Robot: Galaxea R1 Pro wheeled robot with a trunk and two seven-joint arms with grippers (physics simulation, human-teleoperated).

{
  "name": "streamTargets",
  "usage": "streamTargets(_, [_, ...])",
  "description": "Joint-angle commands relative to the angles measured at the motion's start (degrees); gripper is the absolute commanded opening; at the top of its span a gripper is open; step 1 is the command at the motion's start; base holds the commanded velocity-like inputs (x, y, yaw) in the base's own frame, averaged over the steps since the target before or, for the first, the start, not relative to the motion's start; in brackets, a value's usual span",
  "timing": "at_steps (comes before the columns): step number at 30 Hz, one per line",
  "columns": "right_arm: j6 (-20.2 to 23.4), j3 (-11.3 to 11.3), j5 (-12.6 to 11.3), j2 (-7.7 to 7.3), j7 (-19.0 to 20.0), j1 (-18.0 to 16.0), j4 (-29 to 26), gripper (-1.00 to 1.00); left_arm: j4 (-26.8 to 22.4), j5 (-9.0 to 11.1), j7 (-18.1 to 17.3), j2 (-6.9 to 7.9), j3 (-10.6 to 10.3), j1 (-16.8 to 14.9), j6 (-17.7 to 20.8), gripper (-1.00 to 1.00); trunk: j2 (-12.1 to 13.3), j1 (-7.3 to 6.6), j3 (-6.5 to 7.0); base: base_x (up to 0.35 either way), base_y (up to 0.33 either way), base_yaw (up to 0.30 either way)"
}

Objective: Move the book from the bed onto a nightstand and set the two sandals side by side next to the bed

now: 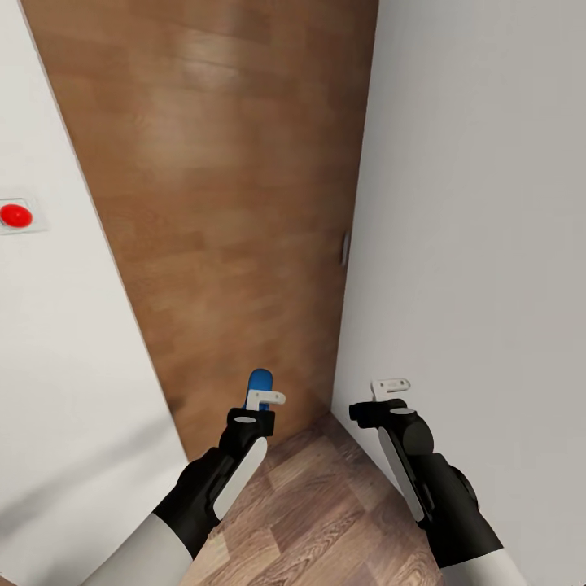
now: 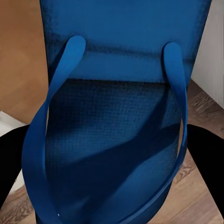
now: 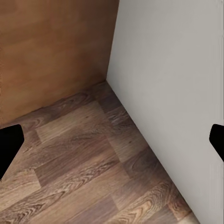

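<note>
Wooden door (image 1: 220, 203), left claw (image 1: 262, 399) gripping sandal (image 2: 116, 140)

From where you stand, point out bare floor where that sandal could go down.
Bare wood floor lies between both arms, bordered by the wooden door ahead and the white wall at right. It narrows into a tight corner under the right pincer. The left pincer holds the blue sandal.

blue sandal (image 2: 116, 140) held close, straps visible, wood floor (image 2: 205, 196) beneath
</note>
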Motion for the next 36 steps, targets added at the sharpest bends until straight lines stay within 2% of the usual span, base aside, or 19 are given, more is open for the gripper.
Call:
streamTargets(1, [0.2,0.1,-0.4,0.00,-0.4,-0.1,0.0,1.00,-0.1,0.6,0.6,0.03,-0.1,-0.1,0.1,-1.00,-0.1,0.04,-0.10,0.210,0.140,-0.002])
streamTargets(11, [0.2,0.1,-0.4,0.00,-0.4,-0.1,0.0,1.00,-0.1,0.6,0.7,0.03,-0.2,-0.1,0.1,-1.00,-0.1,0.04,-0.10,0.077,0.044,-0.044])
streamTargets(36, [0.2,0.1,-0.4,0.00,-0.4,-0.1,0.1,1.00,-0.1,0.6,0.6,0.03,-0.2,-0.1,0.1,-1.00,-0.1,0.04,-0.10,0.001,0.000,-0.277])
